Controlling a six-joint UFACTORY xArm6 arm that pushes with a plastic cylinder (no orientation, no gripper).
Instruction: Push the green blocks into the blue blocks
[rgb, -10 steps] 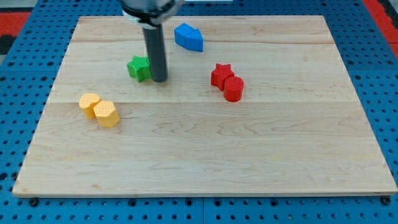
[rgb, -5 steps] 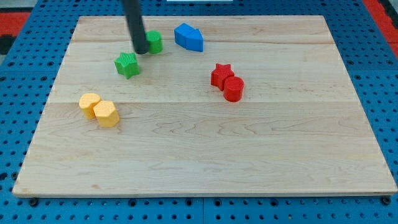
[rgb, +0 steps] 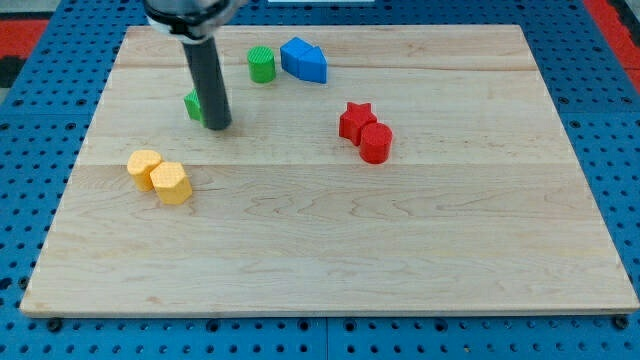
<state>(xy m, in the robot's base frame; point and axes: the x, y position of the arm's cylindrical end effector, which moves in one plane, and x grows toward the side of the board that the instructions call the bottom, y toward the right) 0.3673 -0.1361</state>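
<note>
Tip (rgb: 220, 127) bare, holding nothing, touching half-hidden green block (rgb: 193, 104) leftward; green cylinder (rgb: 261, 64) up-right beside blue blocks (rgb: 304, 60); open wooden board (rgb: 400, 260) below.

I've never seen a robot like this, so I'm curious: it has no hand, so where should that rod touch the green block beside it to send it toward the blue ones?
It can only push. My tip stands at the right of the green star block, partly hiding it. The blue blocks lie up and to the view's right, next to the green cylinder. So I would probably circle to the star's lower-left face and push from there.
</note>
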